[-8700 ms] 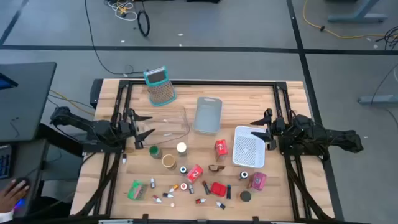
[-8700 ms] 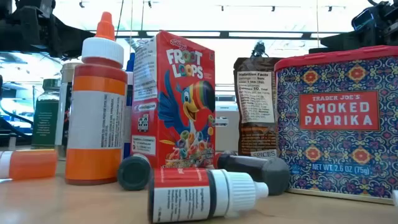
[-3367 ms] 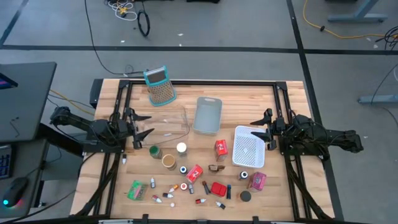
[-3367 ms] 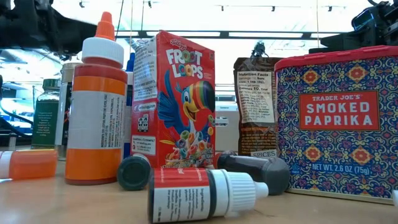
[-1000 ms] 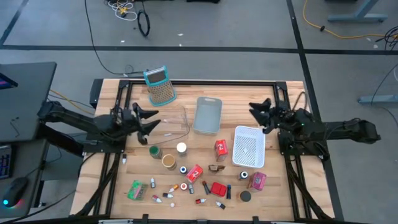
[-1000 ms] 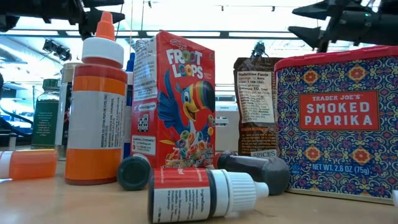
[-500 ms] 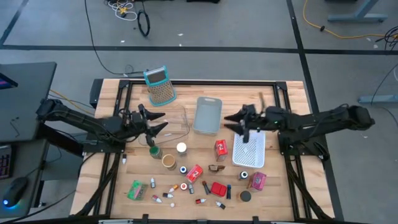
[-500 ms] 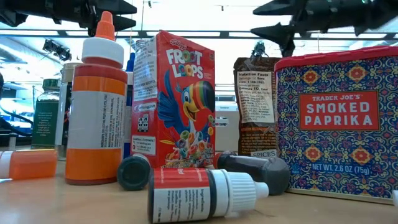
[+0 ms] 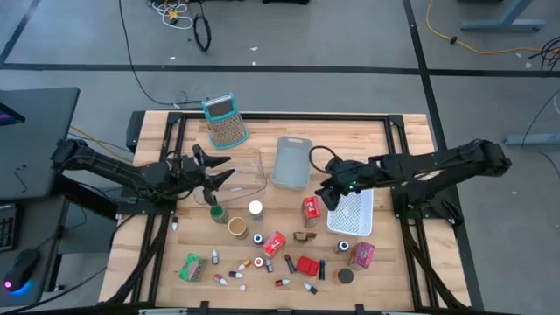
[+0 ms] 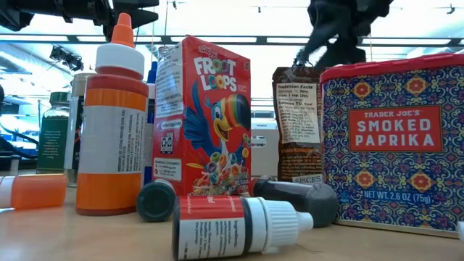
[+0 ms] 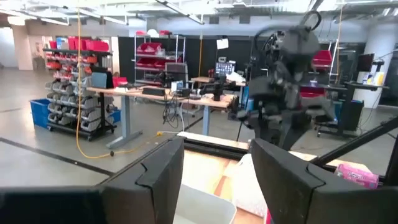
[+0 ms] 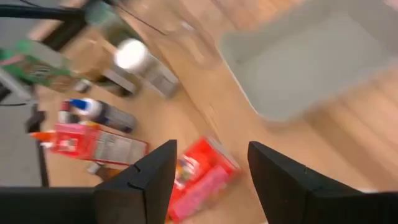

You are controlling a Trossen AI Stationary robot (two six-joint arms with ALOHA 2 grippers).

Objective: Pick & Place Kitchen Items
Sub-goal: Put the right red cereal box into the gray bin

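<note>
Stretching across a wooden table [image 9: 411, 140], the two dark arms reach toward its middle. The right gripper [image 9: 325, 194] hangs over a small red box [image 9: 311, 207], just left of the white basket [image 9: 352, 210]; its fingers [image 12: 152, 177] stand partly open with nothing between them. The left gripper [image 9: 214, 175] hovers beside a clear container [image 9: 249, 171], above a green-lidded jar [image 9: 217, 213]; its fingers [image 11: 163, 171] are parted and empty. A grey open tub [image 9: 293, 162] sits mid-table, a teal-handled grater [image 9: 225, 121] at the far edge. The kitchen items [image 9: 271, 254] lie scattered along the near side: the Froot Loops box [image 10: 210, 119], paprika tin [image 10: 395, 141], orange bottle [image 10: 116, 119].
</note>
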